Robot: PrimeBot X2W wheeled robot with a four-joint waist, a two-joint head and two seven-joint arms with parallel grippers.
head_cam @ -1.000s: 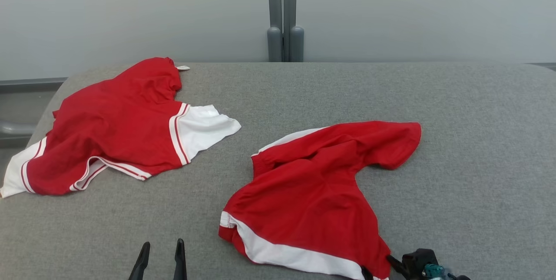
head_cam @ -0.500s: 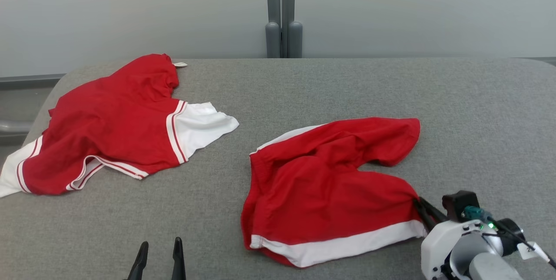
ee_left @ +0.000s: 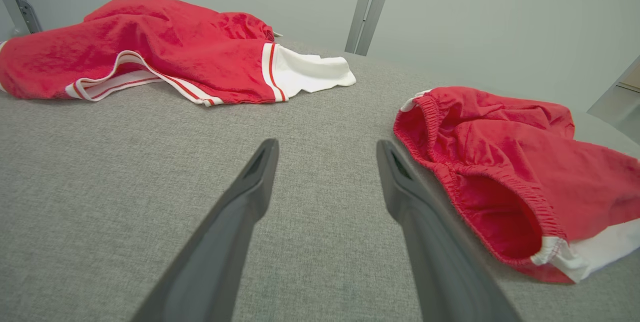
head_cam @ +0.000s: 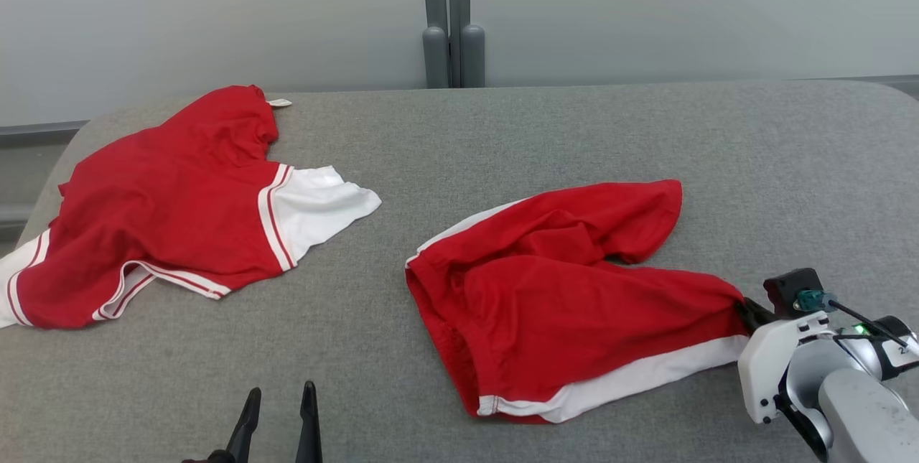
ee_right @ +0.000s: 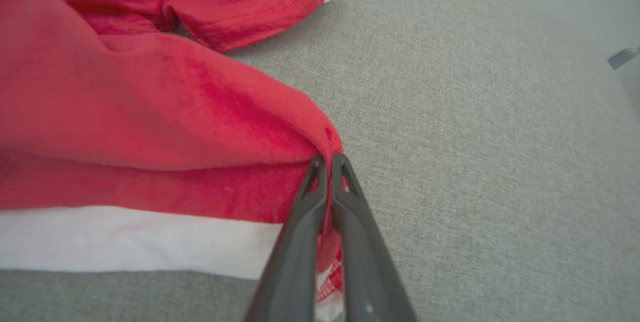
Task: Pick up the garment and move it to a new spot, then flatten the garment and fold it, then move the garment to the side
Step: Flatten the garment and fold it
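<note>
Grey cloth-covered table (head_cam: 502,133), red white-banded garment (head_cam: 567,298) lying right of centre, second red garment (head_cam: 158,212) at left

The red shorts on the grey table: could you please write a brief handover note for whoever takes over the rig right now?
Right gripper: shut on the right-hand corner of the red shorts, next to their white band.
Left gripper: open, holding nothing, near the shorts' elastic waistband but apart from it.
Things: the shorts lie bunched on the grey table, middle right in the head view. A red and white top lies apart at the far left.
Done: grasp taken on the shorts.
Left: set them at a new spot, flatten, fold, move aside.
</note>
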